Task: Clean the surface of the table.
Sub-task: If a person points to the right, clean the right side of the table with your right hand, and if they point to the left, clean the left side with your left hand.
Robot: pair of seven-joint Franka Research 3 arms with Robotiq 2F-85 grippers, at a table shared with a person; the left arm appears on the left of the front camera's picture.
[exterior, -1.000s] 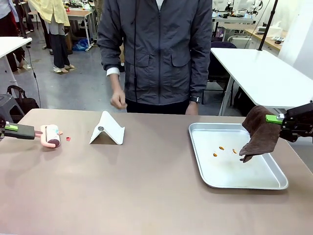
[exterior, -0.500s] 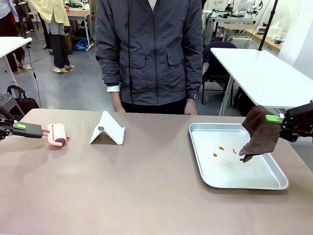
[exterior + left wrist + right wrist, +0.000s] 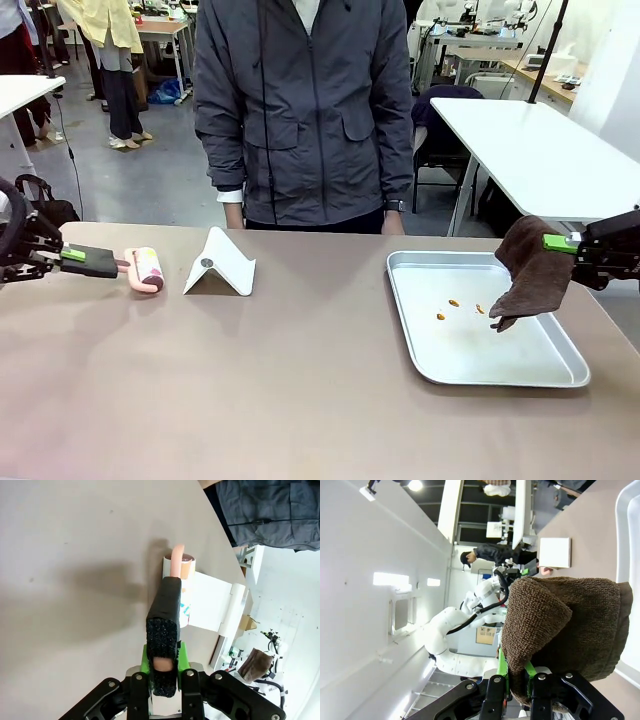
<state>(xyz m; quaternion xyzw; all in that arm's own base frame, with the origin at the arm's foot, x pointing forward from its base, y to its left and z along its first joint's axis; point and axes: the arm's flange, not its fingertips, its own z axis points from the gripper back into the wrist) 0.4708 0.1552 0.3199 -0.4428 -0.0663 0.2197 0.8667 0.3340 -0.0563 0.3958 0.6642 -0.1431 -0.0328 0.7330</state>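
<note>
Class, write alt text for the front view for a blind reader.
At a brownish-taupe table, the left gripper holds a pink lint roller by its handle; the right gripper holds a brown terry cloth over a shiny steel tray. A grey-jacketed person stands opposite.

Smooth matt taupe table [image 3: 300,400], shiny metal tray [image 3: 500,350], rough brown terry cloth [image 3: 530,270], grainy black foam finger pads [image 3: 162,625].

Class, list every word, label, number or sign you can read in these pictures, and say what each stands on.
No text is legible.
Lint roller: coloured print on its sheet, too blurred to read.
Sheet on the far wall, right wrist view: too small to read.
Brown cloth: no print.
</note>
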